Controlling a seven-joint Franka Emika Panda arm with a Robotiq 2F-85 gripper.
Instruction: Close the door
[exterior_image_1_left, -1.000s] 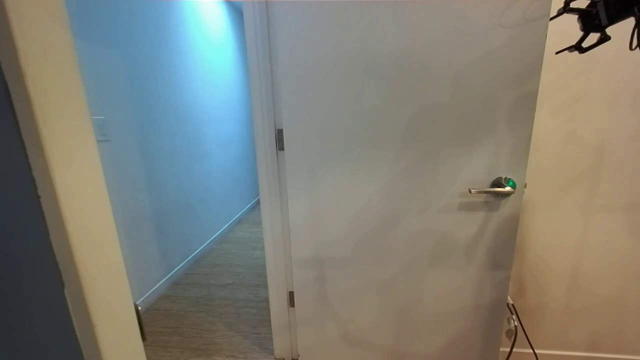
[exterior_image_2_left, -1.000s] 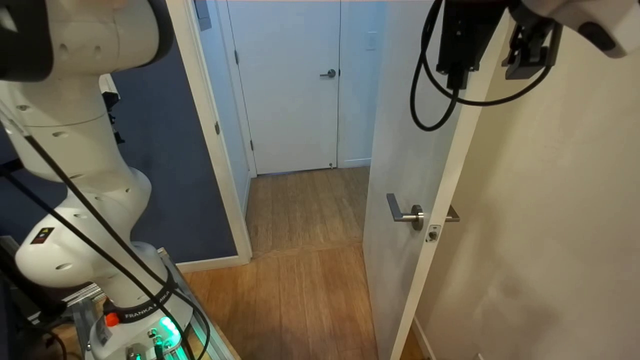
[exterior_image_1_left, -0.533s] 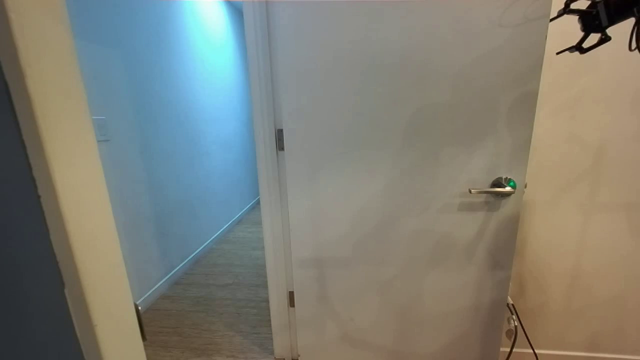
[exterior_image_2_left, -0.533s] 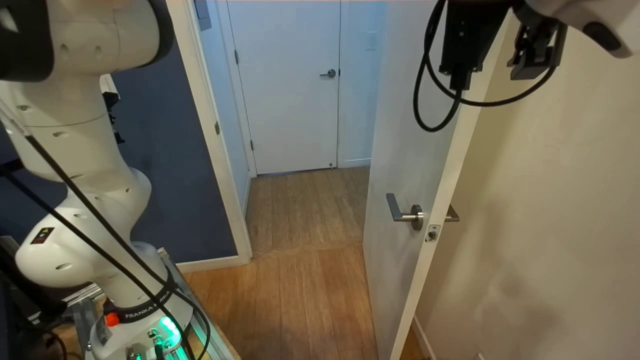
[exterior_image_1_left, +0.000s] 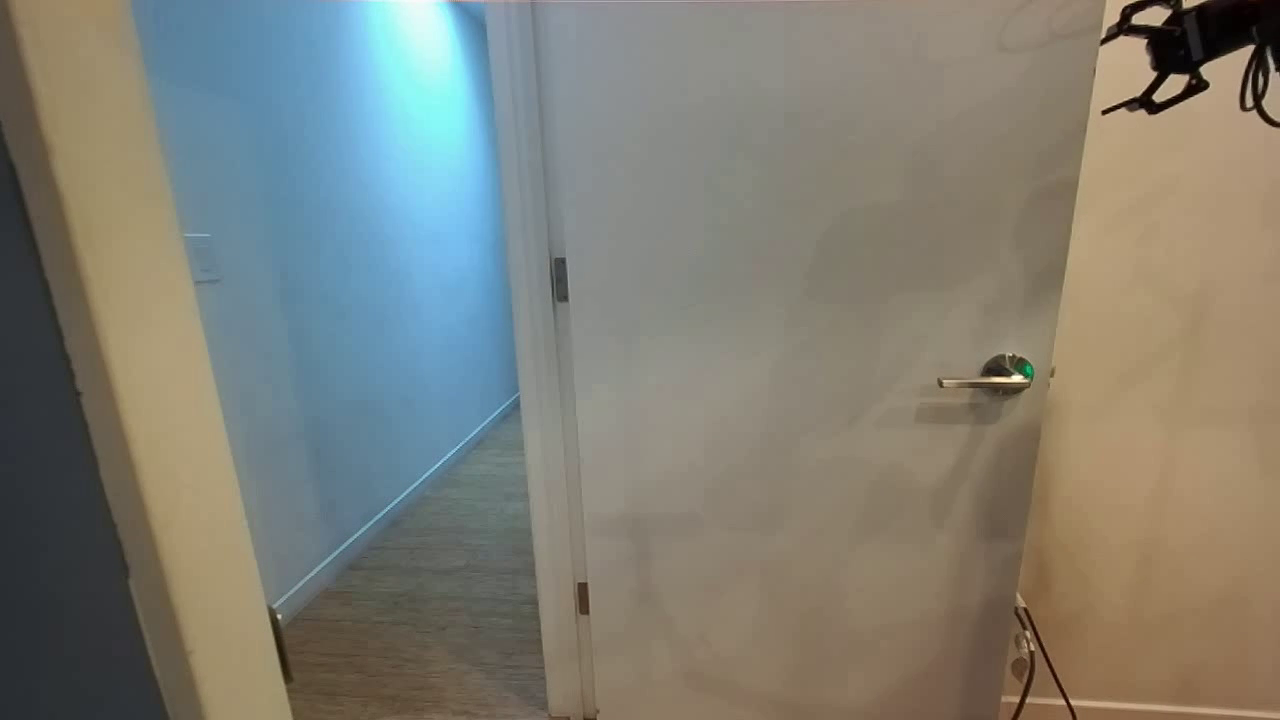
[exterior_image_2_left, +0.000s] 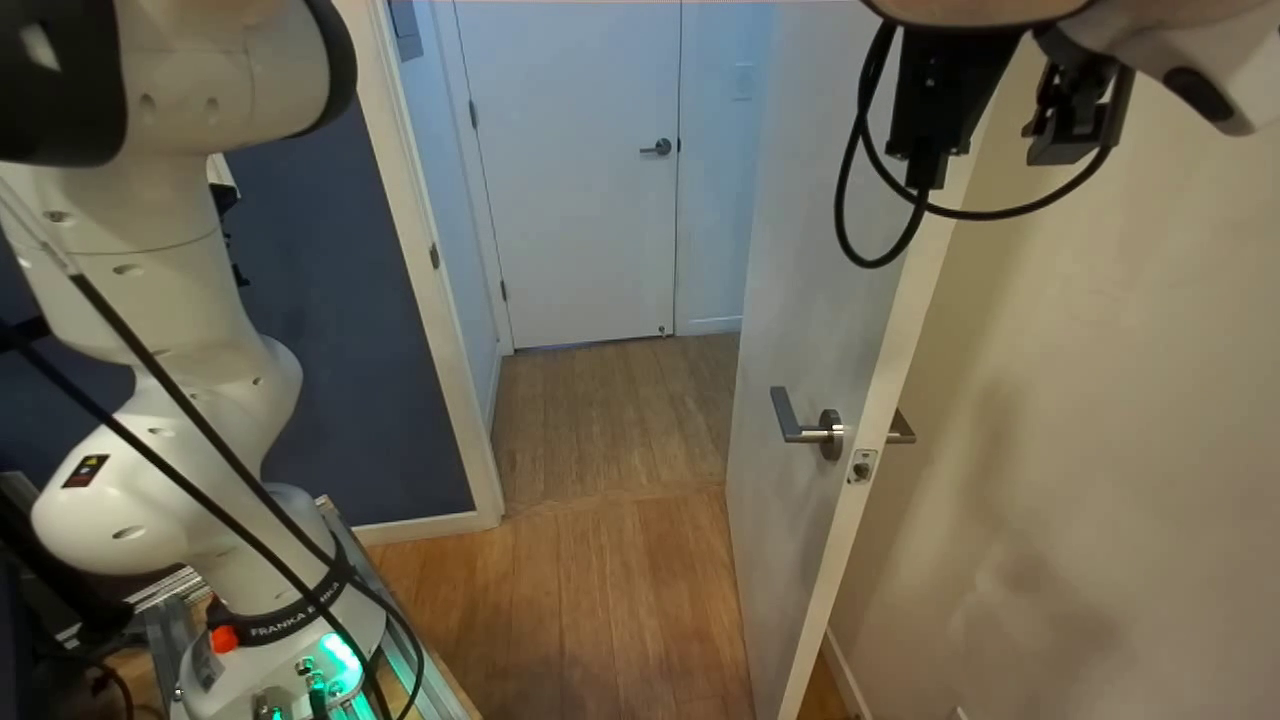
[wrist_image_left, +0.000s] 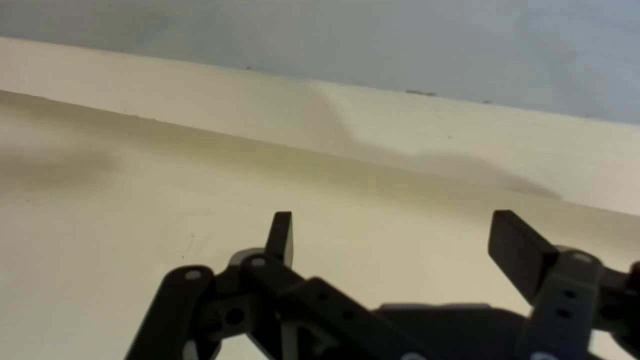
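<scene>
The white door (exterior_image_1_left: 800, 250) stands wide open in both exterior views, hinged on the frame, with its free edge near a cream wall. Its silver lever handle (exterior_image_1_left: 990, 380) also shows beside the latch edge (exterior_image_2_left: 815, 432). My gripper (exterior_image_1_left: 1104, 77) is high up by the door's free edge, well above the handle. In the wrist view the gripper (wrist_image_left: 393, 212) has its fingers wide apart with nothing between them. They are over the wall side, and the door's edge (wrist_image_left: 280, 105) runs across beyond them. I cannot tell whether any part touches the door.
The cream wall (exterior_image_2_left: 1080, 420) is close behind the door. A white door frame (exterior_image_2_left: 430, 270) and dark blue wall (exterior_image_2_left: 340, 380) stand opposite, near the robot base (exterior_image_2_left: 290, 640). Another white door (exterior_image_2_left: 580, 200) is shut down the hall. Cables (exterior_image_1_left: 1040, 650) hang low by the wall.
The gripper has stayed at about the same height and has shifted a little sideways. The door's free edge has moved very slightly away from the wall. The fingers stay apart.
</scene>
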